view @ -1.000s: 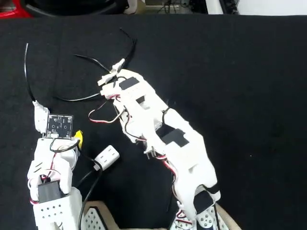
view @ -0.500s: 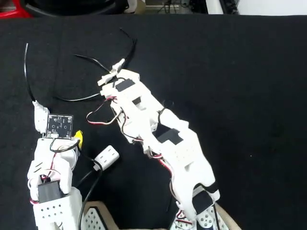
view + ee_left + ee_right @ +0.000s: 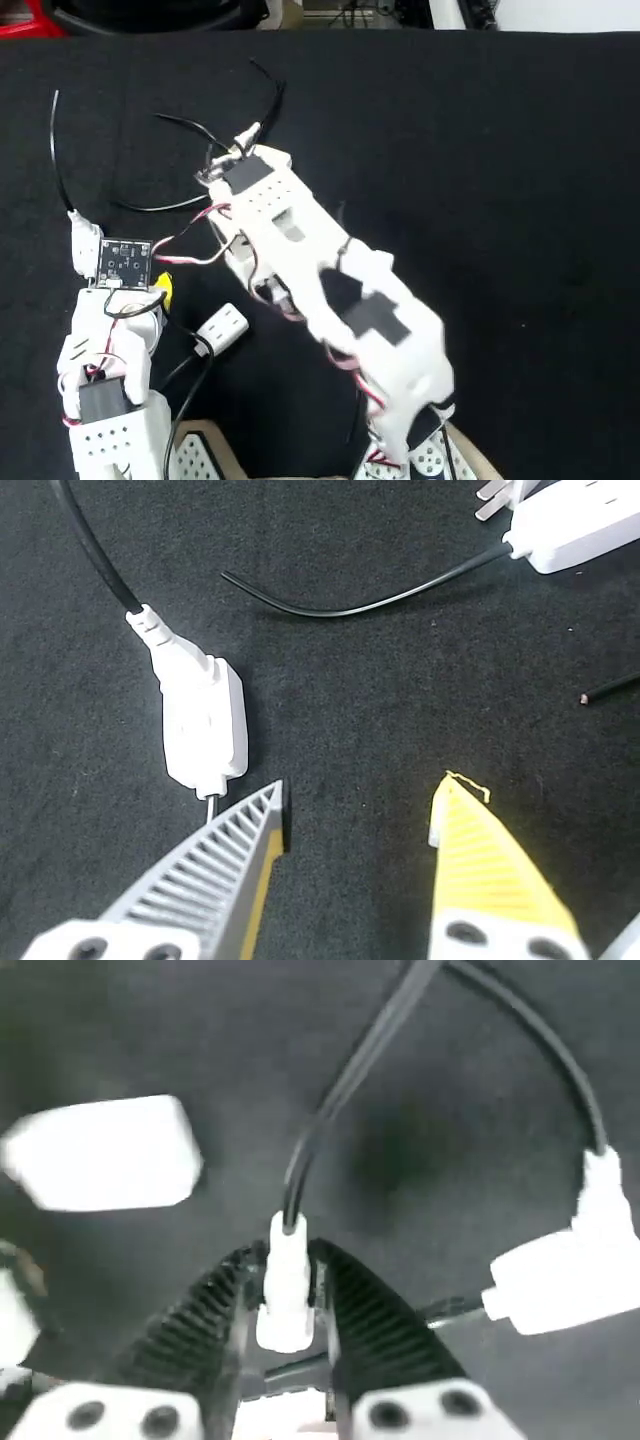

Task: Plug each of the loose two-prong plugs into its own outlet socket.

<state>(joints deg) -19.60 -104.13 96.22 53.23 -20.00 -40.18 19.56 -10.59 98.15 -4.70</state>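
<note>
Plug (image 3: 286, 1295) pinched tight between jaws of right gripper (image 3: 288, 1260), black cord leading off it. Right arm stretched diagonally over black table (image 3: 520, 180) toward far left. Left gripper (image 3: 360, 790) at near-left, jaws spread wide, aimed down at cloth. White socket (image 3: 203, 720) just beside grey finger (image 3: 245, 835). 2nd socket (image 3: 580, 525) farther off.

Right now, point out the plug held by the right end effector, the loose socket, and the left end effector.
plug (image 3: 287, 1305), right wrist view, on its white body.
socket (image 3: 226, 327), high view, on its top face.
left end effector (image 3: 364, 786), left wrist view, midway between its fingertips.
</note>
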